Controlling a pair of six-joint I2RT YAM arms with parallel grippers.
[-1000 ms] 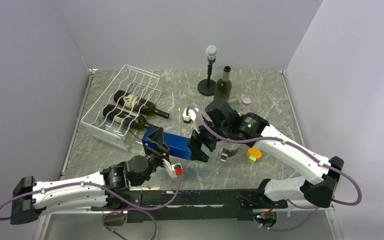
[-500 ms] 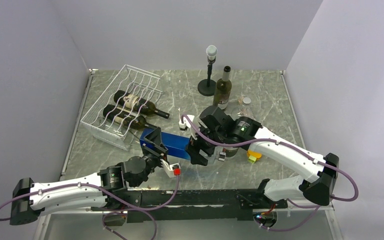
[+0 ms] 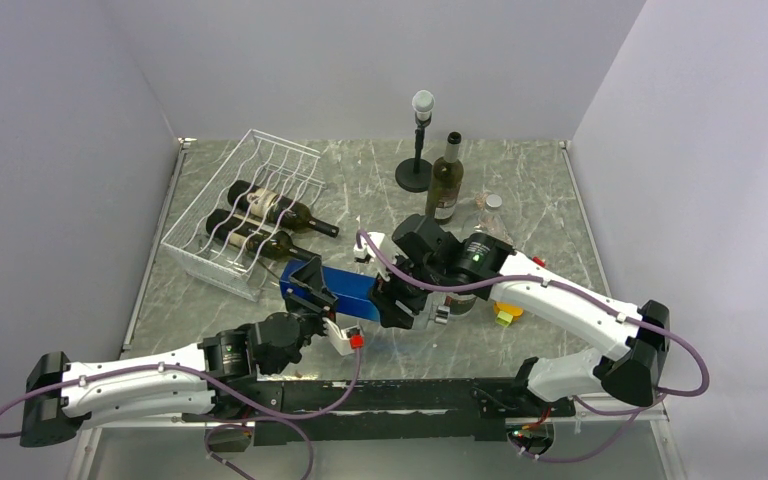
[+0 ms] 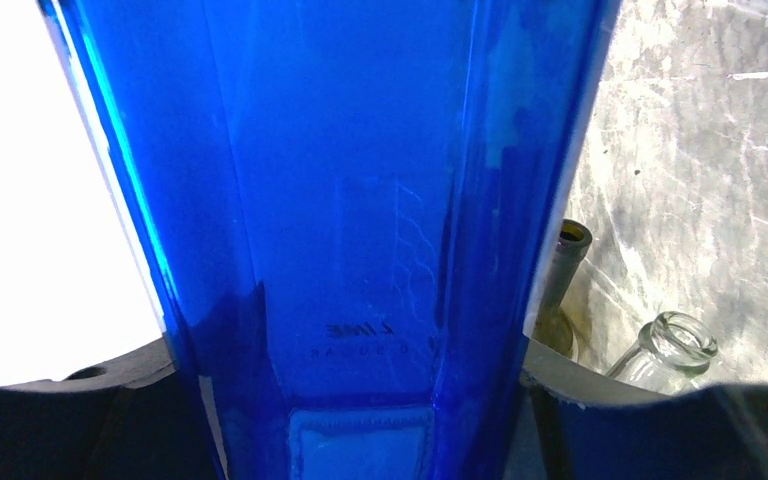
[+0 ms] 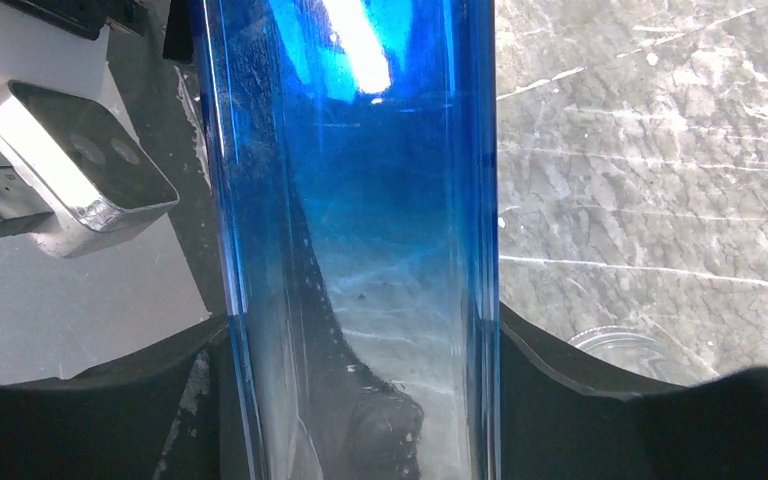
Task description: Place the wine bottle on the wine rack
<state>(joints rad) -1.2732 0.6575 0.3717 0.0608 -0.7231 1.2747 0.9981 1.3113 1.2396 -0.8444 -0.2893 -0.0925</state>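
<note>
I see grey marble desk (image 3: 360, 170). Wine rack (image 3: 278, 158) sits at 10 o'clock on desk. Two dark bottles (image 3: 270, 205) lie in it, necks toward 4 o'clock. Blue bottle (image 3: 348, 288) is not in rack: held level at rack's 5 o'clock, spanning my two pincers. Left pincer (image 3: 309, 284) clenched on its 9 o'clock end. Right pincer (image 3: 392, 300) at its 3 o'clock end, fingers against both sides, grasping it. Green bottle (image 3: 447, 180) upright at 1 o'clock.

Blue bottle (image 4: 360, 180) gripped in hand (image 4: 360, 425); dark bottle neck (image 4: 566, 262), clear glass mouth (image 4: 676, 340) right.
</note>
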